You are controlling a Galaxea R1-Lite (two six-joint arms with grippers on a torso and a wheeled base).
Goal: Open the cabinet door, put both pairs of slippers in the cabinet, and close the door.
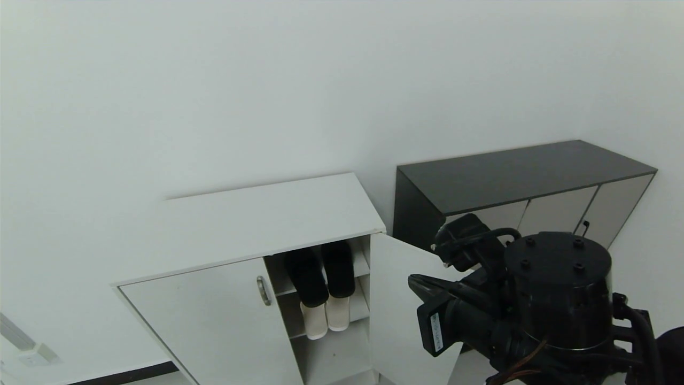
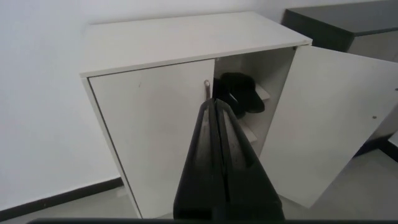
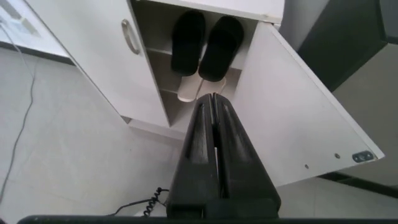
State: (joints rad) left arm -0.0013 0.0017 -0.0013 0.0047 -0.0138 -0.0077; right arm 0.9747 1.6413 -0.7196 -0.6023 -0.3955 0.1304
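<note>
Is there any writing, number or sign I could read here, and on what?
On the right arm, a white sticker: print too small to read.
On the white cabinet, open door, black slippers, white slippers, dark cabinet: no writing visible.

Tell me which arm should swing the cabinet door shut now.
Right. The right gripper hangs close beside the open door, whose free edge is on that side. The left gripper faces the closed door, farther off. The black pair and white pair are already shelved.
</note>
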